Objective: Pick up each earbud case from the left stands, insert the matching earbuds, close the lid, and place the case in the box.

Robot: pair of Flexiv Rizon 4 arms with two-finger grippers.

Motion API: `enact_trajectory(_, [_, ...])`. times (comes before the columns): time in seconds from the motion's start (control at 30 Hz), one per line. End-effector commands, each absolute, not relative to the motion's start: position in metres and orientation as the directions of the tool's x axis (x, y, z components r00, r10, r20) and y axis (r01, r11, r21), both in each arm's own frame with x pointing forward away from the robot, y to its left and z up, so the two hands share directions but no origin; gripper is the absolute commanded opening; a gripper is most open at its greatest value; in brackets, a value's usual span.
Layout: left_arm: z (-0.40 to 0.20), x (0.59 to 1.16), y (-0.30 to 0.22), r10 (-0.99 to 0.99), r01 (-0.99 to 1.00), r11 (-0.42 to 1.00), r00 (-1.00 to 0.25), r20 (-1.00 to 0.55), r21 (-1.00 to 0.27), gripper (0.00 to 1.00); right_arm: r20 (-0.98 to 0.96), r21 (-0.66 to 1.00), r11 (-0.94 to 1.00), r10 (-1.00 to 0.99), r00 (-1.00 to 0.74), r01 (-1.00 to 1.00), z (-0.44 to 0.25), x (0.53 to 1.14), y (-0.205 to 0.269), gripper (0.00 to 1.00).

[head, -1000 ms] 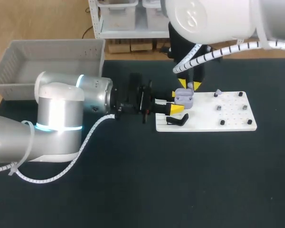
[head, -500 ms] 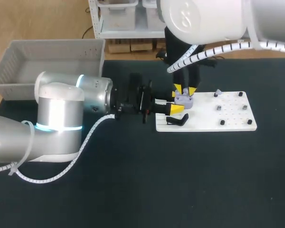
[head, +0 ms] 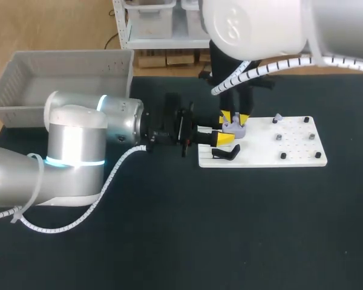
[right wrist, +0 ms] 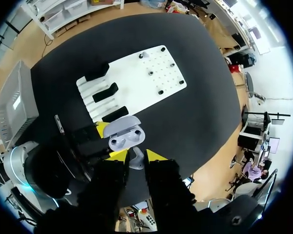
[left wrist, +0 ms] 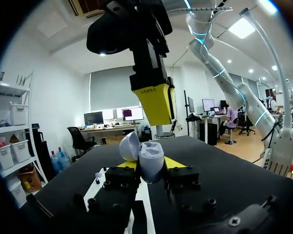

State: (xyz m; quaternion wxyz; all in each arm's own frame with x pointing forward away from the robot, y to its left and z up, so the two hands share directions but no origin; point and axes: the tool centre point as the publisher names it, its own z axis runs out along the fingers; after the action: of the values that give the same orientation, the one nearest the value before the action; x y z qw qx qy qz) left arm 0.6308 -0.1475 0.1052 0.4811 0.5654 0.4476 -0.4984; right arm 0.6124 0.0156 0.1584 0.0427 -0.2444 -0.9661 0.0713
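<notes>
Worktop point(head: 230, 229) lies dark before us; over the left end of the white board point(head: 290, 148) our left pincer point(left wrist: 151, 164) clamps the open lavender earbud case point(right wrist: 123, 134) from both sides. Just above it our right pincer point(right wrist: 136, 155) pinches an earbud point(right wrist: 136, 161) between narrow tips. Farther back left stands the grey box point(head: 60, 78)

The matte black counter point(head: 230, 229) carries a flat white rectangular peg board point(head: 263, 156) on its right side. A grey perforated plastic box point(head: 6, 81) sits at its far left corner.
</notes>
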Motion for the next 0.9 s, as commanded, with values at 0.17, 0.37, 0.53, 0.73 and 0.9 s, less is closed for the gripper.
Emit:
enact_trajectory(0.17, [0.1045,0.6303,-0.1475,0.025,0.986,-0.133,0.104,-0.994,0.100,0.00,0.049,-0.157,0.870,0.479,-0.877,0.467,0.1548,0.6161,0.0122,0.00])
enact_trajectory(0.37, [0.1045,0.6303,-0.1475,0.025,0.986,-0.133,0.104,-0.994,0.100,0.00,0.052,-0.153,0.871,0.479,-0.876,0.467,0.1520,0.6164,0.0112,0.00])
enact_trajectory(0.53, [0.1045,0.6303,-0.1475,0.025,0.986,-0.133,0.104,-0.994,0.100,0.00,0.050,-0.147,0.870,0.482,-0.875,0.471,0.1502,0.6176,0.0089,0.00])
enact_trajectory(0.73, [0.1045,0.6303,-0.1475,0.025,0.986,-0.133,0.104,-0.994,0.100,0.00,0.051,-0.145,0.868,0.486,-0.872,0.475,0.1476,0.6186,0.0062,0.00])
enact_trajectory(0.9, [0.1045,0.6303,-0.1475,0.025,0.986,-0.133,0.104,-0.994,0.100,0.00,0.042,-0.138,0.866,0.490,-0.871,0.480,0.1469,0.6199,0.0043,0.00])
